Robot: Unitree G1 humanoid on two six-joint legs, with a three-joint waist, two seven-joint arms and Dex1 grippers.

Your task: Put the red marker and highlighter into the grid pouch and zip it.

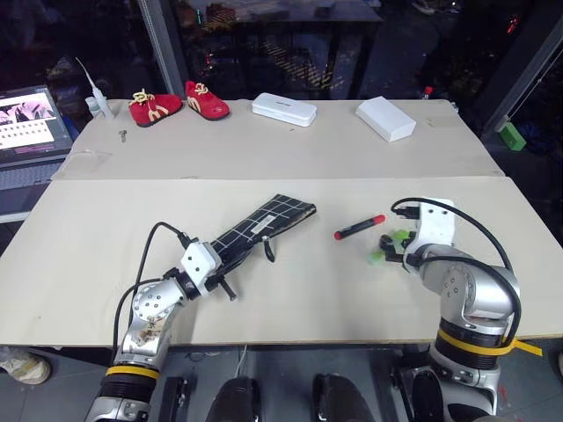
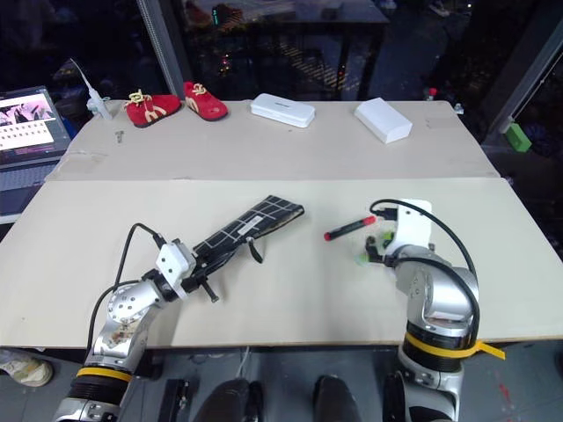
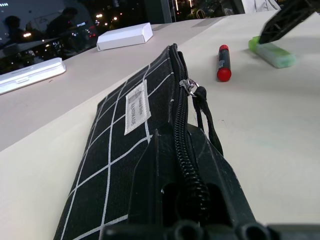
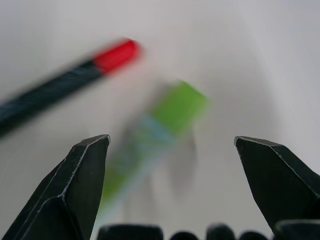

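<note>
Head view: my left claw (image 1: 230, 280) clamping near end of grid pouch (image 1: 264, 225), lying mid-desk. Red marker (image 1: 359, 227) lying just right of mid-desk.
Right wrist view: my right claw (image 4: 170, 150) spreading wide over highlighter (image 4: 160, 127).

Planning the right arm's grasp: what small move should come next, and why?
Probably lower the right end effector a little and close on the highlighter: its fingers stand open, the highlighter lies between them on the table, and the left end effector is shut on the grid pouch.
</note>
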